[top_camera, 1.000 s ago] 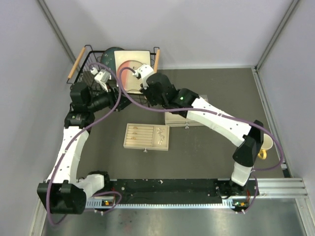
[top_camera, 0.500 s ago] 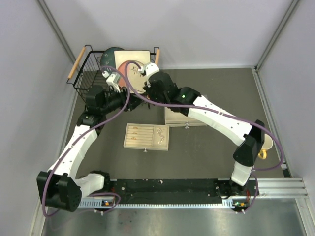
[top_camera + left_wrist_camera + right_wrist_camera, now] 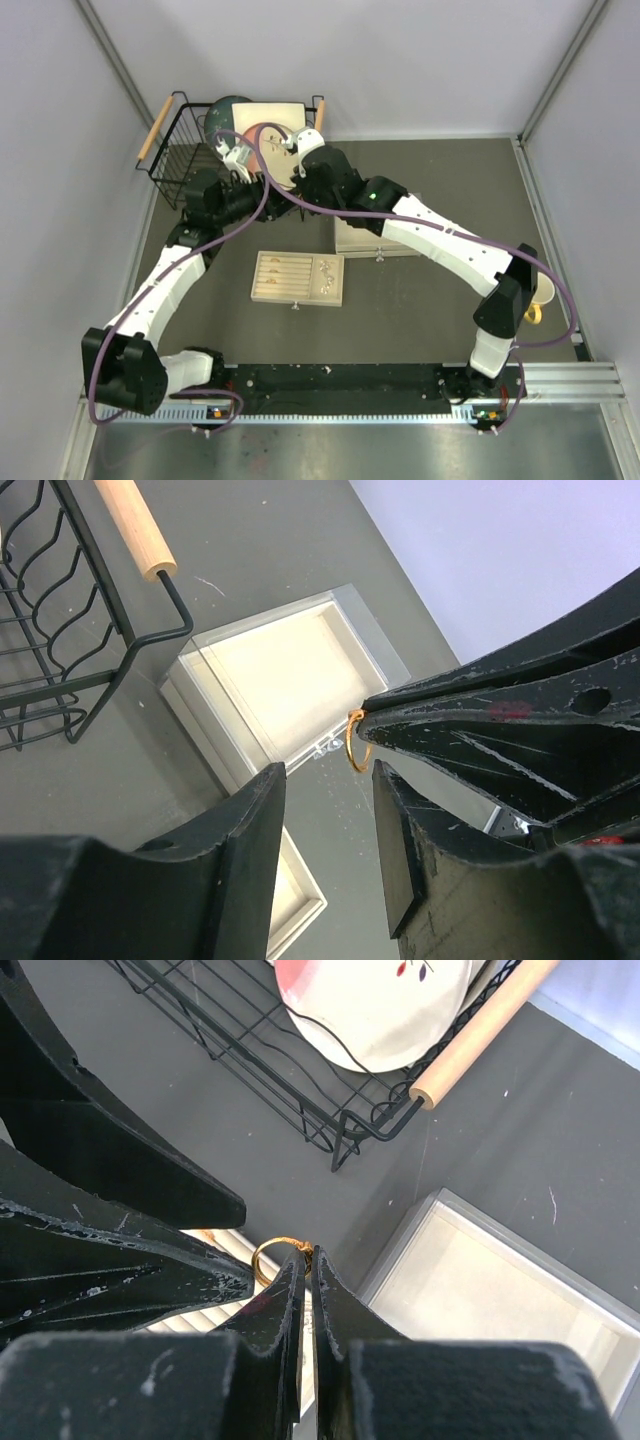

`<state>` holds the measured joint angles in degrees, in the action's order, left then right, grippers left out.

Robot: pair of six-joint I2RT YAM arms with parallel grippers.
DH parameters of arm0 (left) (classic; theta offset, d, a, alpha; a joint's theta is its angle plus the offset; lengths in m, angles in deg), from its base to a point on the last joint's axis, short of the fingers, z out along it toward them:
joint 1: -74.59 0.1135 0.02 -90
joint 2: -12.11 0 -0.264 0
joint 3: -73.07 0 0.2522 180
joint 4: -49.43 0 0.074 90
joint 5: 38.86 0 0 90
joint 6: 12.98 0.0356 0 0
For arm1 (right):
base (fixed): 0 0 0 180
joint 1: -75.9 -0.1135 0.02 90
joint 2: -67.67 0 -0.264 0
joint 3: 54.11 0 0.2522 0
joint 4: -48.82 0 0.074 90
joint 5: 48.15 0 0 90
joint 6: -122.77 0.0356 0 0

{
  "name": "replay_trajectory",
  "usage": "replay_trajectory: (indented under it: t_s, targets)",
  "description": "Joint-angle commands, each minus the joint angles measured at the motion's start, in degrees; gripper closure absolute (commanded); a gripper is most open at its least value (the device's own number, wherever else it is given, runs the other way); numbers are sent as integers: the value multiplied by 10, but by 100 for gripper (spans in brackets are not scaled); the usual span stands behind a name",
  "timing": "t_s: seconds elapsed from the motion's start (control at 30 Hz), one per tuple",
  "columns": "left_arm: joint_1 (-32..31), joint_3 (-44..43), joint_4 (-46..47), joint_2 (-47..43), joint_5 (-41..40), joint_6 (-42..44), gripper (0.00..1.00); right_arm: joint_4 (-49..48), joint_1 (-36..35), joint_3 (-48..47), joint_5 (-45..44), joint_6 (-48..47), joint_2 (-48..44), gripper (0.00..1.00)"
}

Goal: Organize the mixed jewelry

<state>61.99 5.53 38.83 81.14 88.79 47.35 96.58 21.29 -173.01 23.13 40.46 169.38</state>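
**Far-left of table, beside the wire basket (image 3: 172, 165): both arms meet at one ring**

Left arm reaches forward and inward from its base, elbow out to the left. The left gripper (image 3: 328, 772) has its jaws apart with nothing between them. A small gold-orange ring (image 3: 357, 753) hangs in the air in line with that gap, just past the tips. Right arm arcs across from the right side. The right gripper (image 3: 308, 1256) is pinched tight on the ring's edge.

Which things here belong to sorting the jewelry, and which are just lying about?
Belong to the job:
gold ring, pinched in the shut right hand
open left hand close by
small jewelry pieces in the beige tray
open beige box

Lying about:
wire basket
patterned plate inside it
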Motion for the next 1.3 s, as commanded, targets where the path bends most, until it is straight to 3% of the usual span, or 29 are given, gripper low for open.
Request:
replay_trajectory:
  t_s: [0.0,0.5,0.83,1.03,1.17,1.27]
  targets:
    - [-5,-7,47,5,10,-15,54,-6,2,-30,5,7,-31,100]
    - [-10,-2,69,15,19,-28,67,-5,3,-31,11,10,-23,100]
    - [-11,-3,78,23,30,-32,81,-5,3,-34,16,12,-20,100]
    - [-13,-4,82,29,41,-34,100,-5,2,-36,22,13,-19,100]
    - [-13,1,78,22,45,-11,100,-4,2,-35,39,-4,-28,100]
    - [-10,-3,55,12,59,35,100,-4,4,-25,60,-14,-53,88]
